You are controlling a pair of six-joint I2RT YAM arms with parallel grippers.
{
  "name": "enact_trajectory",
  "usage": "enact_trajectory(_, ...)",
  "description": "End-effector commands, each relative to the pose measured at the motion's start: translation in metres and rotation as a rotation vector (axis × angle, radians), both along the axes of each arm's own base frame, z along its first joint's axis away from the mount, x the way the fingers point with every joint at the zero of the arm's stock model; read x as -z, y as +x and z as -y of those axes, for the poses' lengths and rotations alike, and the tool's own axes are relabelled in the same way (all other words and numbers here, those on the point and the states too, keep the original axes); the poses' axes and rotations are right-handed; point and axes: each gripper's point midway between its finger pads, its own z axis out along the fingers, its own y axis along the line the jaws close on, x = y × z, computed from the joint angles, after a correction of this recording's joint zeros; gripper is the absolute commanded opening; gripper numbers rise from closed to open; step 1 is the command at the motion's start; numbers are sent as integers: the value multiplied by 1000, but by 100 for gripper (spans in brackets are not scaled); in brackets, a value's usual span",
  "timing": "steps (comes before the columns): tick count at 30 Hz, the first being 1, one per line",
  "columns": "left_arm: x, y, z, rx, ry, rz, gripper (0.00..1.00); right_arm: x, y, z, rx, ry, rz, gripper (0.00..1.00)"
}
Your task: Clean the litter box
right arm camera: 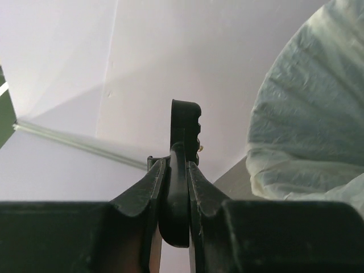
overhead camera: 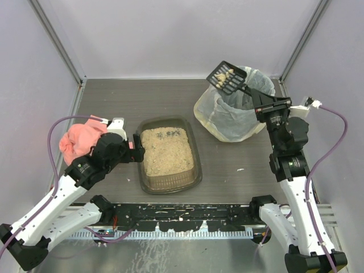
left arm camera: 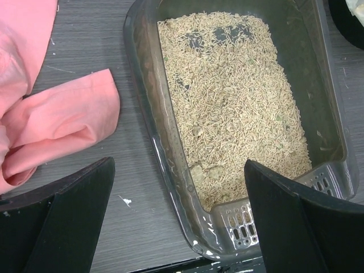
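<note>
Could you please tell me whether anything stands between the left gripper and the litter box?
Nothing visible does. The open left gripper hangs over the left rim of the litter box, a finger on either side. The pink cloth lies beside the box, not between them.

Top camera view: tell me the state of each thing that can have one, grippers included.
Litter box: flat on the table, granules and a few clumps inside.
Scoop: held over the bin's rim, loaded with pale lumps.
Bin: upright, open, bag-lined.
Pink cloth: crumpled, left of the litter box.
Left gripper: open, fingers either side of the litter box's rim.
Right gripper: shut on the scoop's handle.
</note>
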Motion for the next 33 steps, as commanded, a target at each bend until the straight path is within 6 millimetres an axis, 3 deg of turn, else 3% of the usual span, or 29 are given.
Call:
enact_trajectory(1, -6, 1, 2, 1, -26, 16, 98, -36, -4, 37, 198, -99, 73, 1)
enact_trajectory(8, -1, 2, 6, 13, -19, 8, 98, -31, -21, 91, 503, -411, 47, 1)
enact_trajectory(13, 2, 6, 13, 33, -22, -2, 98, -21, -16, 107, 587, -627, -8, 1)
enact_trajectory(19, 7, 8, 13, 30, -12, -8, 98, -16, 15, 61, 360, -961, 123, 1)
enact_trajectory(23, 8, 6, 11, 26, -9, -11, 98, -2, 39, 42, 230, -1132, 130, 1)
enact_trajectory(26, 10, 5, 10, 22, -8, -13, 98, 5, 46, 28, 138, -1281, 190, 1)
enact_trajectory(33, 9, 6, 9, 22, -2, -14, 98, 4, 57, 26, 127, -1437, 236, 1)
